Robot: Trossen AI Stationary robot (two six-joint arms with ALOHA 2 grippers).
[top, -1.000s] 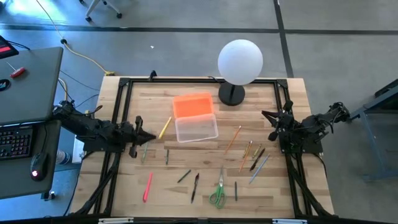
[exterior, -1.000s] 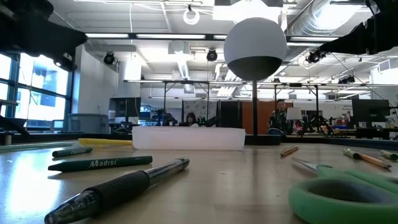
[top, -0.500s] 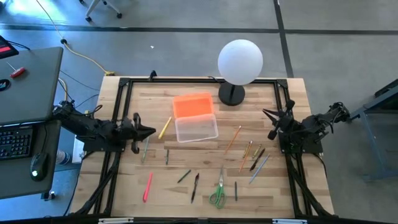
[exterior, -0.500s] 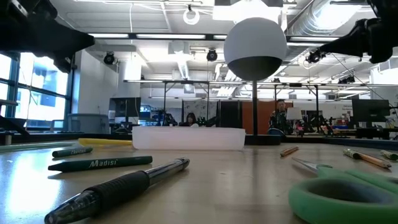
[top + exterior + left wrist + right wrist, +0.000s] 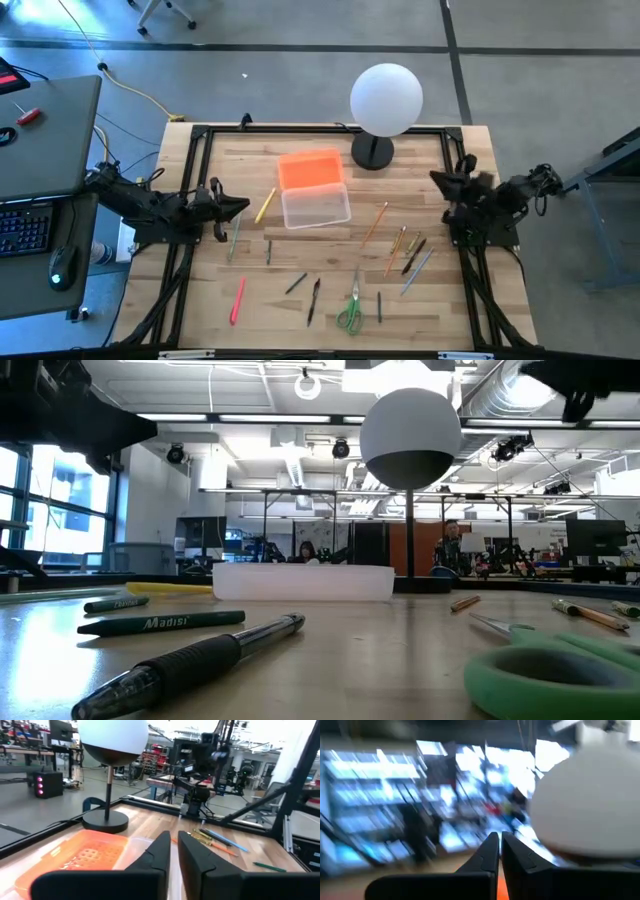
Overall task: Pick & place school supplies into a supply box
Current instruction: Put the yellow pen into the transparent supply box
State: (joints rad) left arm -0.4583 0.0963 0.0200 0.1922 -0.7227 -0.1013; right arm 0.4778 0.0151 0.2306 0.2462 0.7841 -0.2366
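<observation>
A white globe lamp (image 5: 386,98) on a black round base stood at the far edge of the tabletop (image 5: 330,300), right of centre, just beside the supply box (image 5: 315,207); a black frame ran round the table edges. The supply box sat near the far middle of the tabletop: clear shallow tray, with its bright orange textured lid (image 5: 309,169) lying open on the far side, touching it. A yellow pencil (image 5: 265,205) lay just left of the box, angled. Toward the left edge lay two greenish pens (image 5: 234,238) and a pink-red marker (image 5: 238,300) nearer the front. Near the front middle lay dark pens (image 5: 313,300) and green-handled scissors (image 5: 349,316). On the right half lay an orange pencil (image 5: 375,224) and a cluster of pencils (image 5: 412,256), well apart from the box. Left gripper (image 5: 240,207) was over the left side of the tabletop, pointing at the box, fingers (image 5: 161,851) slightly parted with a narrow gap, holding nothing. Right gripper (image 5: 437,178) was raised at the right edge, its fingertips (image 5: 491,847) pressed together, empty. A side desk (image 5: 40,120) with keyboard stood off the left edge.
</observation>
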